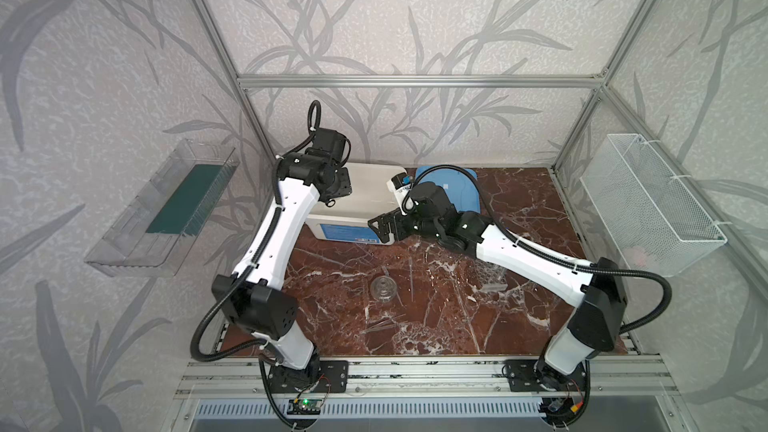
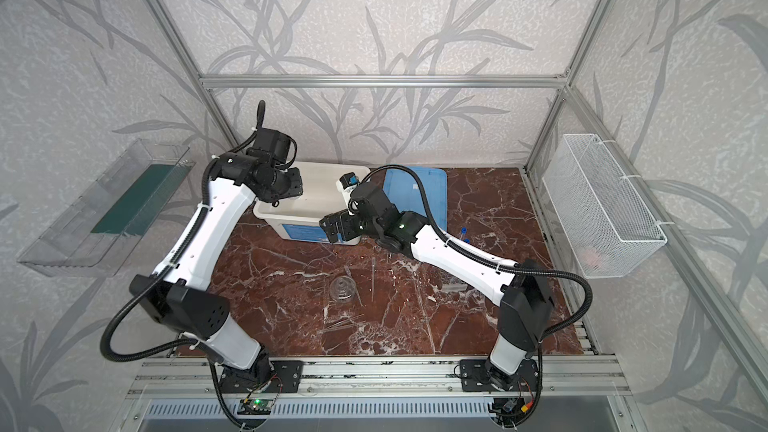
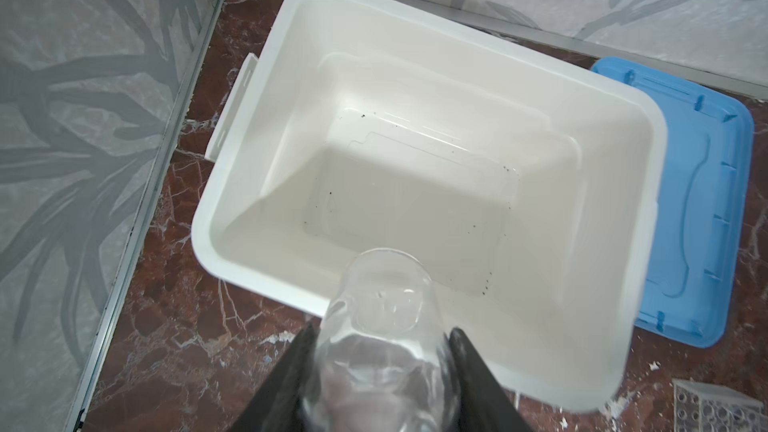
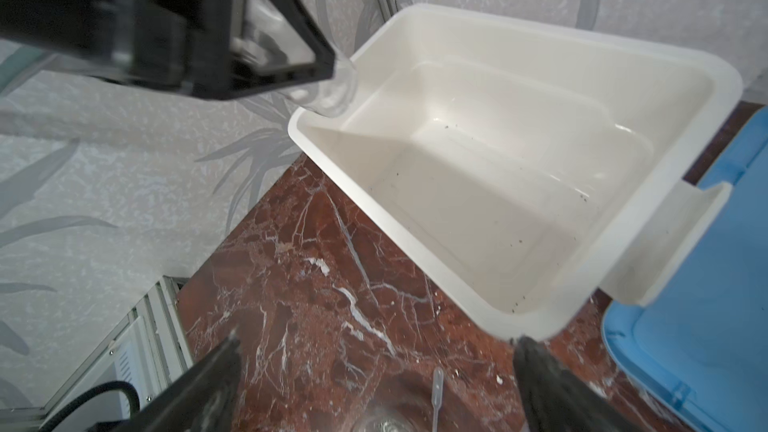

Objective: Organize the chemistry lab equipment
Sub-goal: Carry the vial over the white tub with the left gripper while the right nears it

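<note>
My left gripper (image 3: 382, 330) is shut on a small clear glass vessel (image 3: 380, 284), which hangs over the near-left rim of the white tub (image 3: 415, 14); the right wrist view shows that vessel (image 4: 332, 89) at the tub's corner. A second glass vessel (image 1: 383, 289) stands on the marble table. My right gripper (image 4: 379, 340) is open and empty beside the tub's front wall, above that vessel. Thin clear rods (image 1: 411, 280) lie next to it and more rods (image 2: 340, 323) lie nearer the front. The clear tube rack (image 1: 492, 276) is half hidden under my right arm. Blue-capped test tubes (image 2: 463, 234) lie behind that arm.
A flat blue lid (image 1: 461, 189) lies right of the tub, whose inside holds only dark specks. A white wire basket (image 1: 652, 201) hangs on the right wall and a clear shelf bin (image 1: 166, 205) on the left wall.
</note>
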You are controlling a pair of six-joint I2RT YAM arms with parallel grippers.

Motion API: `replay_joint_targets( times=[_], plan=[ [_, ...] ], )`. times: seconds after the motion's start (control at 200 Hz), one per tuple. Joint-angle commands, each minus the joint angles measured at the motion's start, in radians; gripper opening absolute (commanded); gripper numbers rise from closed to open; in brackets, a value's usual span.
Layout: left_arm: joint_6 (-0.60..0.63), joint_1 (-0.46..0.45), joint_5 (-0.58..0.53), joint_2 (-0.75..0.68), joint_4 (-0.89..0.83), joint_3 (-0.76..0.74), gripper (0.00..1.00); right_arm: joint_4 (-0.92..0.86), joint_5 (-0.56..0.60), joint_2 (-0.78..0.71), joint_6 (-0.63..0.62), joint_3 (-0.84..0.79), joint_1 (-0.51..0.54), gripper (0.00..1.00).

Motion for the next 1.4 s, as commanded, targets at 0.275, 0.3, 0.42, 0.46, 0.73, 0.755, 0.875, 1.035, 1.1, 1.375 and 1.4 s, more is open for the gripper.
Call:
replay_joint_targets(
  times=[0.275, 0.3, 0.42, 0.46, 0.73, 0.755, 0.875, 1.035, 1.1, 1.375, 1.4],
  plan=[
    [0.082, 0.092, -0.015, 0.338, 0.032, 0.219, 0.13, 0.039, -0.028, 0.087, 0.018, 0.051, -0.028, 1.00],
    [0.084, 0.099, -0.017, 0.357, 0.026, 0.236, 0.13, 0.041, -0.033, 0.090, 0.021, 0.050, -0.031, 1.00],
    [0.052, 0.117, -0.021, 0.436, -0.107, 0.334, 0.10, 0.045, -0.057, 0.111, 0.027, 0.055, -0.033, 1.00],
    [0.045, 0.110, -0.022, 0.420, -0.093, 0.294, 0.10, 0.044, -0.058, 0.114, 0.027, 0.054, -0.033, 1.00],
    [-0.001, 0.094, 0.005, 0.241, 0.029, -0.041, 0.10, 0.067, -0.065, 0.099, 0.044, 0.019, -0.038, 1.00],
    [0.000, 0.091, 0.006, 0.231, 0.039, -0.060, 0.10, 0.068, -0.065, 0.098, 0.047, 0.016, -0.038, 1.00],
    [-0.008, 0.085, 0.011, 0.198, 0.057, -0.121, 0.10, 0.075, -0.068, 0.093, 0.054, 0.003, -0.038, 1.00],
    [-0.044, 0.075, 0.029, 0.135, 0.080, -0.226, 0.10, 0.086, -0.063, 0.074, 0.063, -0.030, -0.038, 1.00],
    [-0.052, 0.069, 0.027, 0.119, 0.078, -0.244, 0.10, 0.089, -0.059, 0.068, 0.064, -0.038, -0.038, 1.00],
    [-0.006, 0.083, -0.005, 0.182, 0.116, -0.176, 0.10, 0.111, -0.062, 0.045, 0.062, -0.052, -0.036, 1.00],
    [0.004, 0.087, -0.006, 0.191, 0.125, -0.162, 0.10, 0.117, -0.062, 0.040, 0.059, -0.056, -0.036, 1.00]
  ],
)
